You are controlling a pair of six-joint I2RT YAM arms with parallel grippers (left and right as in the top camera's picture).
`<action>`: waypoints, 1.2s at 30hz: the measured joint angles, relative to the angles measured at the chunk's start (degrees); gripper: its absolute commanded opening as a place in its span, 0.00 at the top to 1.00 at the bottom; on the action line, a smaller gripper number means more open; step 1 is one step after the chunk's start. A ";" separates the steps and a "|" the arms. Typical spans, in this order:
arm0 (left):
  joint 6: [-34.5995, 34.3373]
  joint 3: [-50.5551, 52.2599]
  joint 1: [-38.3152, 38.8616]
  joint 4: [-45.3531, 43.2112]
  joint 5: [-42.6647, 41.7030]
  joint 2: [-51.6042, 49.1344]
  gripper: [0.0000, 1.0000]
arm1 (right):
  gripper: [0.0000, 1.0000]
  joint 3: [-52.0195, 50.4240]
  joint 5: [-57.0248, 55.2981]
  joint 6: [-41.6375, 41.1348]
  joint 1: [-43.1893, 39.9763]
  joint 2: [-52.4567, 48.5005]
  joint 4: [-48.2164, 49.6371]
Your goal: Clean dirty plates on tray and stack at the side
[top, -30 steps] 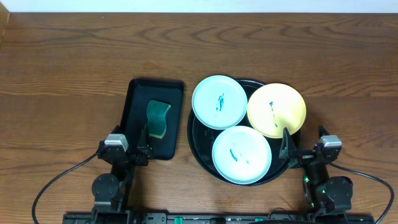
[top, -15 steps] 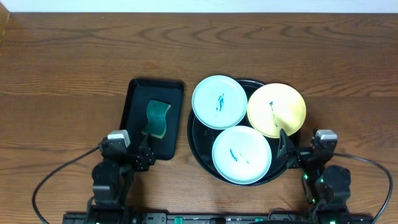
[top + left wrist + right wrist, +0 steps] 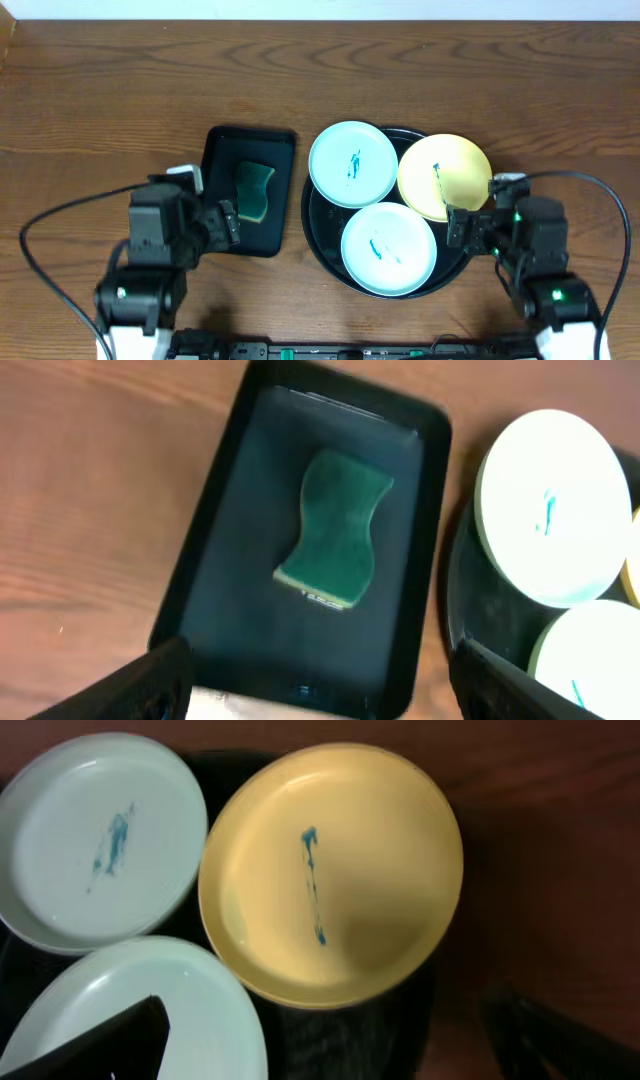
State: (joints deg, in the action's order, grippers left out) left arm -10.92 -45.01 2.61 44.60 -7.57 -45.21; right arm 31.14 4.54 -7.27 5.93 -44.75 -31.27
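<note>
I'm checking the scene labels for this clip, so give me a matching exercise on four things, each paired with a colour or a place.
Things:
1. sponge
2. yellow plate
3. round tray
4. rectangular tray

Descriptions:
a. black, under the sponge
b. green, wavy-edged
c. teal streak across its middle
d. black, glossy, right of centre

Pairs: 1-b, 2-c, 3-d, 4-a
</note>
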 measured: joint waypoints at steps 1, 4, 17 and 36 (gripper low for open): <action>0.00 -1.60 0.00 1.20 0.02 -1.68 0.17 | 0.01 1.29 0.00 0.44 0.00 -1.46 -1.49; 0.00 -3.98 0.00 3.65 -0.02 -4.96 0.17 | 0.01 5.09 0.00 1.66 0.00 -6.23 -3.69; 0.00 -4.22 0.00 -3.43 0.00 -7.19 0.19 | 0.01 5.99 3.28 -1.49 0.00 -8.37 -3.19; 5.53 -4.42 4.66 -21.14 1.55 -34.99 0.30 | 0.01 5.99 4.74 -1.70 0.00 -8.76 -2.91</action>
State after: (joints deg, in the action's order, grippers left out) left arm -5.39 -49.43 7.27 23.46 -6.02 -80.20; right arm 37.12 9.28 -8.97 5.93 -53.52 -34.17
